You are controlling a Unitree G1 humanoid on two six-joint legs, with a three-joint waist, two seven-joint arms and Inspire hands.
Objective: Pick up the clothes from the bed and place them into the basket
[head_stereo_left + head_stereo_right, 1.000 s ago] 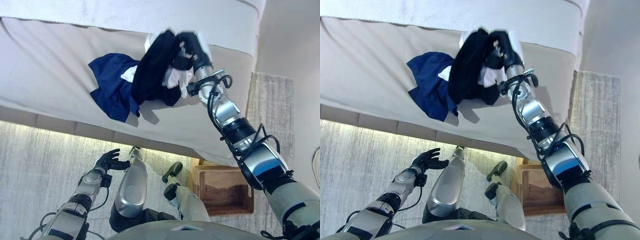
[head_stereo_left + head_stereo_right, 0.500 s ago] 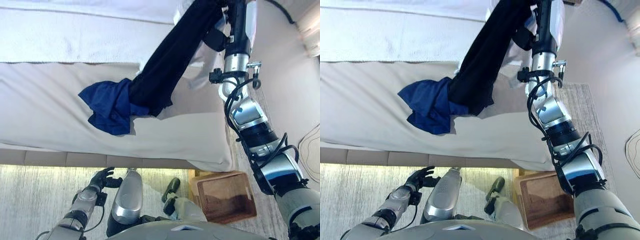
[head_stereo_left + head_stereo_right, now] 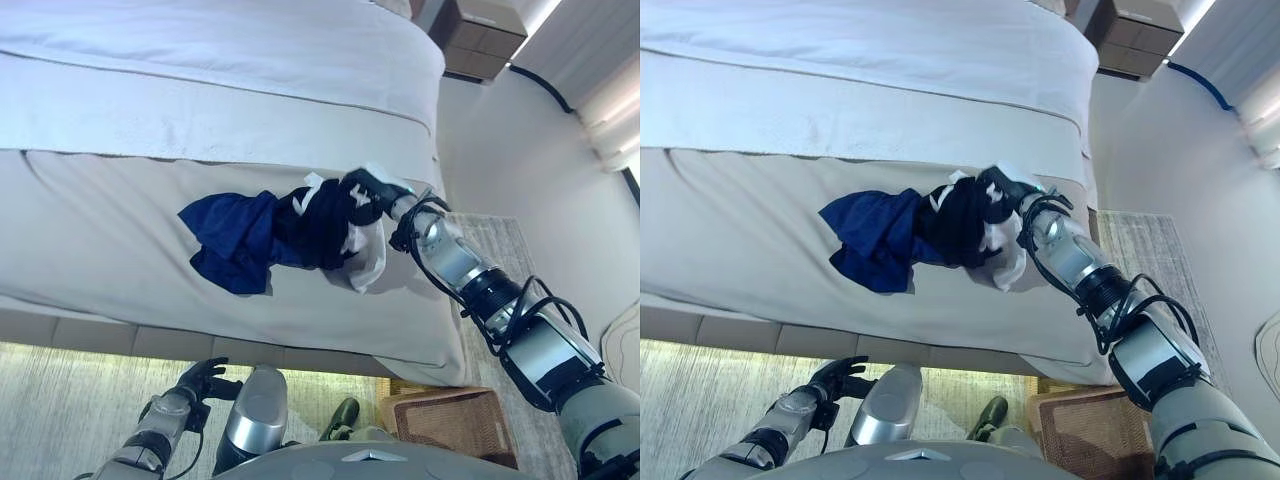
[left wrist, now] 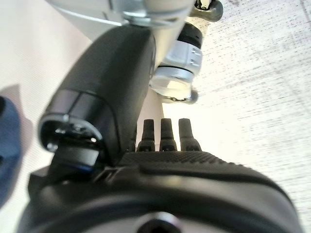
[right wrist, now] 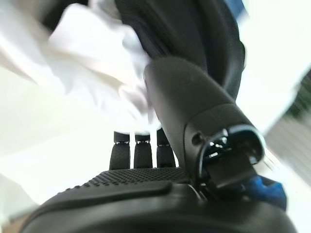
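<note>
Right now the right hand (image 3: 365, 193) has its fingers (image 5: 135, 148) curled into a bundle of cloth, thumb pressed over the top of it; the right wrist view shows a black garment (image 3: 322, 222) and a white garment (image 3: 368, 256) bunched together in that grip. The bundle is held up above the bed (image 3: 100, 210), the black cloth heaped at the hand's nine o'clock and the white piece hanging down toward six o'clock, draped onto the beige cover. Touching the black garment on its nine o'clock side lies a blue garment (image 3: 232, 235), crumpled flat on the bed and not in the hand. The right arm runs from the hand out toward four o'clock, past the corner of the mattress.

Down at seven o'clock in the eye views, the left hand (image 3: 205, 379) hangs beside the bed over the pale rug (image 3: 60, 410), fingers (image 4: 161, 133) loosely extended and holding nothing. The wicker basket (image 3: 450, 425) stands on the floor at five o'clock, off the bed's corner and well apart from the clothes; no cloth can be made out in the part of it that shows. At one o'clock, beyond the bed, a wooden nightstand (image 3: 483, 38) stands against the wall.
</note>
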